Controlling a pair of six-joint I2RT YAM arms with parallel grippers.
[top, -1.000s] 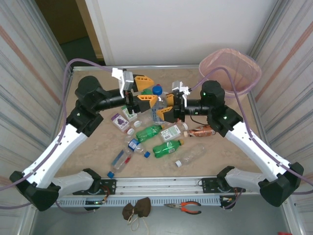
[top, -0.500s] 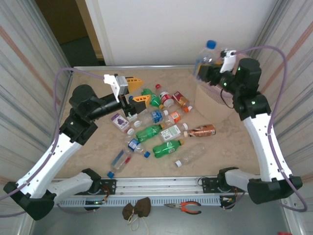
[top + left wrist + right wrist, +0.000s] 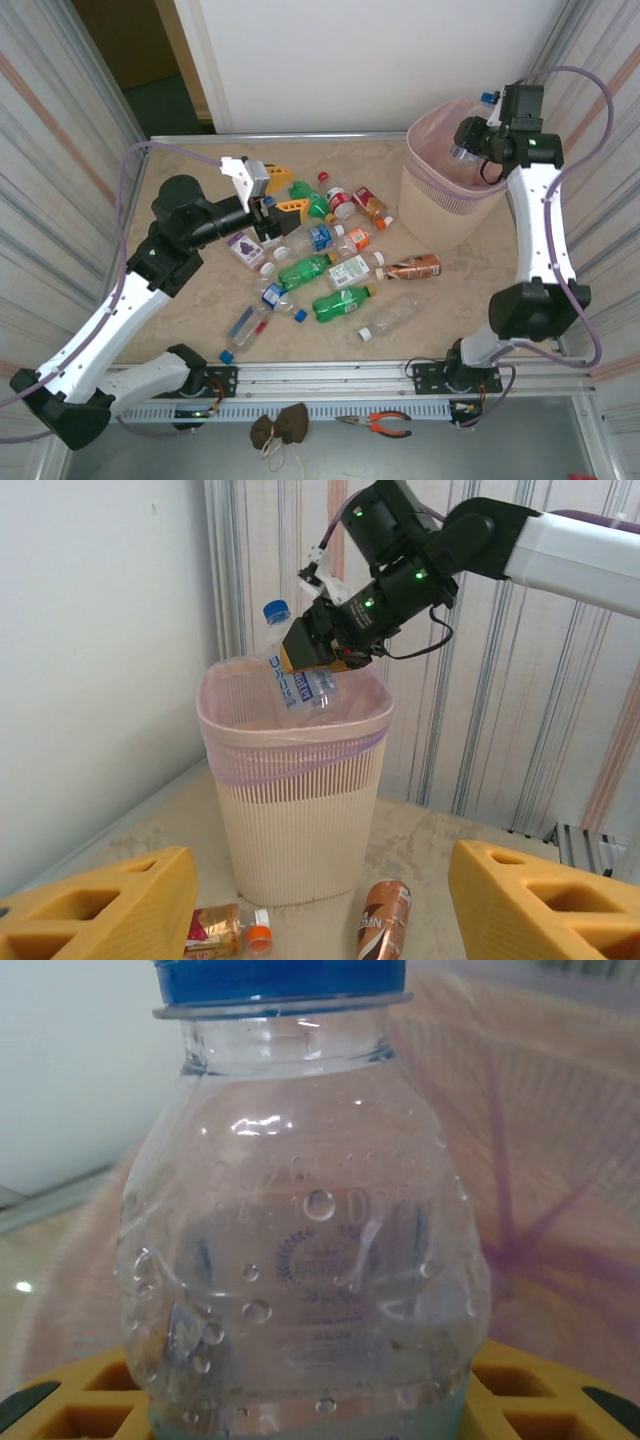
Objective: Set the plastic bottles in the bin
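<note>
One clear bottle [image 3: 298, 678] has moved — now above the bin [image 3: 300, 820].

You see a clear, glossy plastic bottle with a blue cap [image 3: 300, 1260], droplets on its wall. Far right, the beige ribbed plastic bin [image 3: 300, 830] looks matt. The marbled beige table [image 3: 450, 300] is smooth, faintly shiny.

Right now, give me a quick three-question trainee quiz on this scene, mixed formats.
1. True or false: the right gripper holds a blue-capped bottle at the mouth of the bin.
2. The left gripper is: A) open and empty; B) shut on a bottle; C) inside the bin.
3. Fill in: the bin's rim band is ___.
Key: 1 true; 2 A; 3 purple.
</note>
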